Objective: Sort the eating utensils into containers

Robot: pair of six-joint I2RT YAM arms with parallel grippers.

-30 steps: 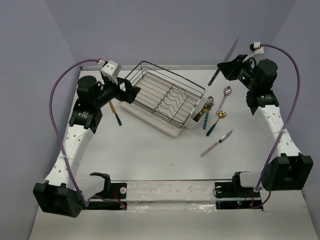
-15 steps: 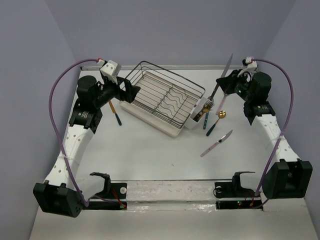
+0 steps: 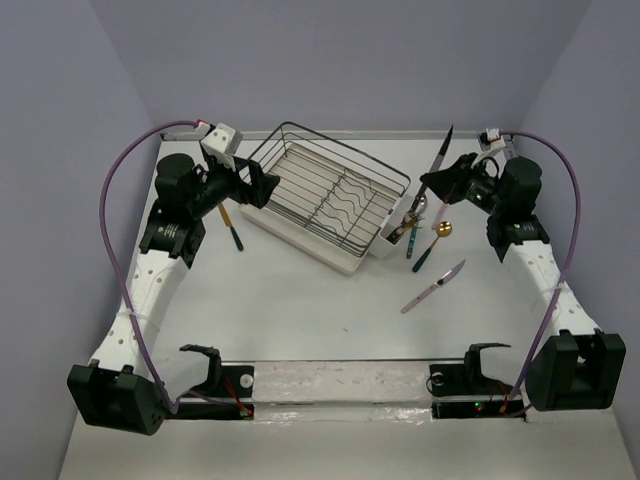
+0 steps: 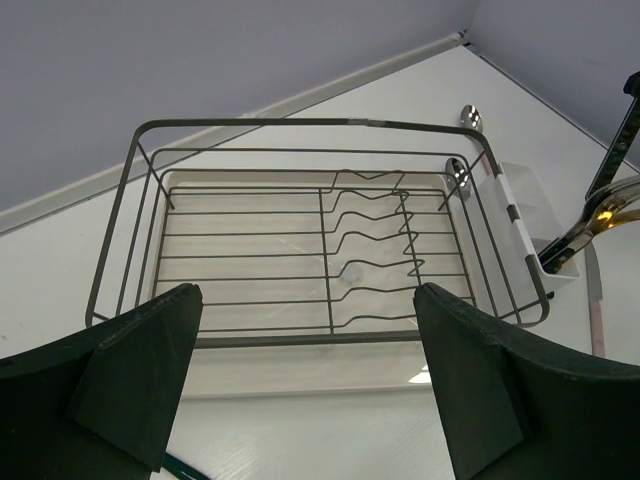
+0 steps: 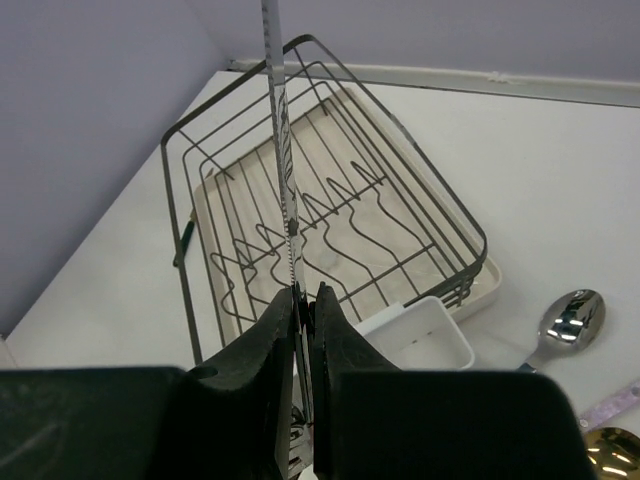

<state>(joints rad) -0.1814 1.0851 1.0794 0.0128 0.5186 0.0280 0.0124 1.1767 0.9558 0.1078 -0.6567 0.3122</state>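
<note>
My right gripper (image 3: pixel 433 186) is shut on a knife (image 3: pixel 444 148) and holds it nearly upright, just above the white container (image 3: pixel 392 241) on the right end of the black wire rack (image 3: pixel 300 136). In the right wrist view the serrated blade (image 5: pixel 283 150) rises from between the shut fingers (image 5: pixel 270 340), with an empty compartment (image 5: pixel 425 338) below. Some utensils (image 3: pixel 414 214) stand in the container. A gold spoon with a teal handle (image 3: pixel 431 247) and a pink knife (image 3: pixel 433 287) lie on the table to its right. My left gripper (image 3: pixel 256 186) is open at the rack's left end, holding nothing.
A teal-handled orange utensil (image 3: pixel 236 238) lies on the table under my left arm. A silver spoon (image 5: pixel 568 320) rests right of the container. The rack's white drip tray (image 4: pixel 300 372) lies under its wires. The back wall is close behind.
My right gripper has swung left and down with the knife, from the far right corner to above the container. The left arm has not moved.
</note>
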